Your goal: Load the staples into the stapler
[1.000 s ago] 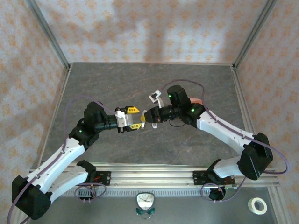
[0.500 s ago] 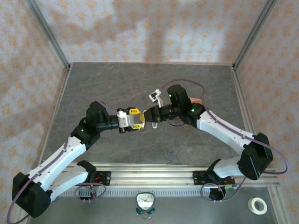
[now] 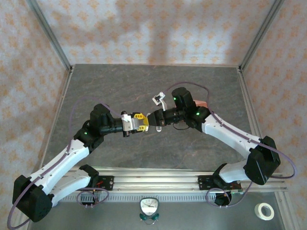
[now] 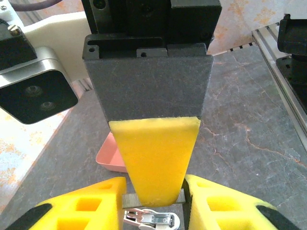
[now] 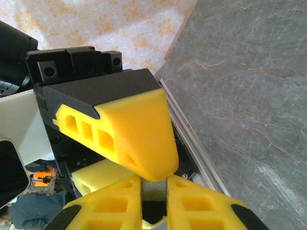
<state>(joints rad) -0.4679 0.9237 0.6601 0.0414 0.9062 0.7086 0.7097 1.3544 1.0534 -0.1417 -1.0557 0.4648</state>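
My two grippers meet tip to tip above the middle of the table. A short grey strip of staples is pinched at the tip of my right gripper, whose yellow finger points straight into the left wrist view. My left gripper straddles that strip, its fingers touching both ends of it. Directly below lies the stapler, small and white, opened so its metal channel shows; from above the stapler is a white speck under the fingertips. In the right wrist view my right gripper is shut on a thin pale thing.
A salmon-pink shallow tray sits on the dark stone table beyond the stapler, behind my right arm. The aluminium rail runs along the near edge, with a tape roll at the front right.
My left gripper's jaws have narrowed around the staple strip. The right arm has stayed put.
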